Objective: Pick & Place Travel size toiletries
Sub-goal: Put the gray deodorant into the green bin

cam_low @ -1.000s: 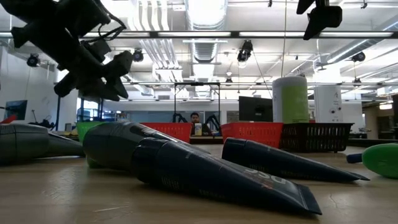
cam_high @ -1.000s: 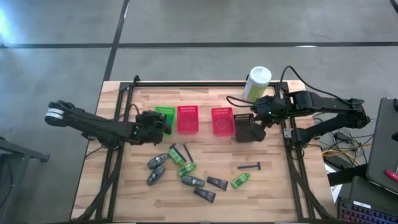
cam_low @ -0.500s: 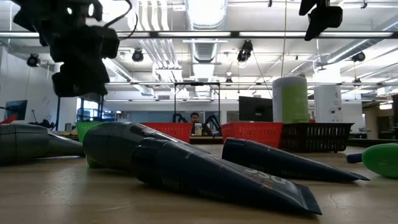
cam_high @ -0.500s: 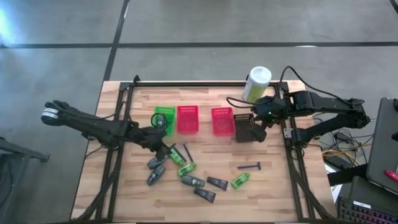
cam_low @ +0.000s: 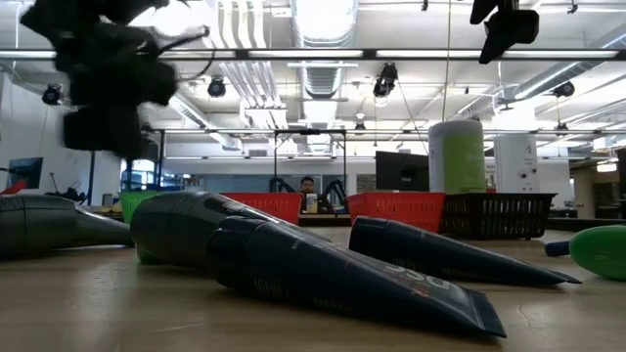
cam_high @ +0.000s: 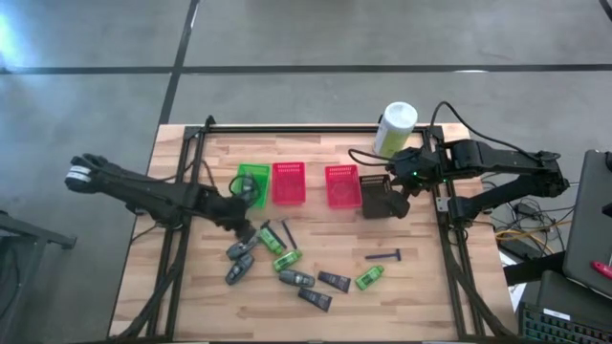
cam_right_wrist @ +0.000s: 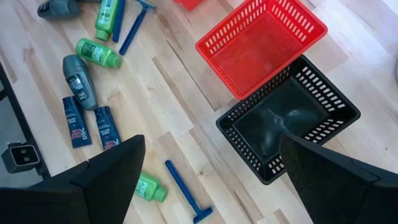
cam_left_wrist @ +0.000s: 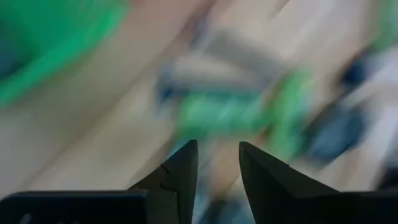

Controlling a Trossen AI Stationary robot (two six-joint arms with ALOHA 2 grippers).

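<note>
Compared with one second ago, the left claw [cam_high: 246,225] has moved from beside the green basket [cam_high: 253,180] toward 5 o'clock and now hangs over the travel size toiletries [cam_high: 296,279], which lie loose on the bench [cam_high: 421,287]. Its fingers [cam_left_wrist: 180,174] stand slightly apart with nothing between them. The right claw [cam_high: 397,183], spread wide, remains over the black basket [cam_right_wrist: 289,121]. The right wrist view shows that basket's interior. The left wrist view is motion-blurred; individual items there cannot be identified.
</note>
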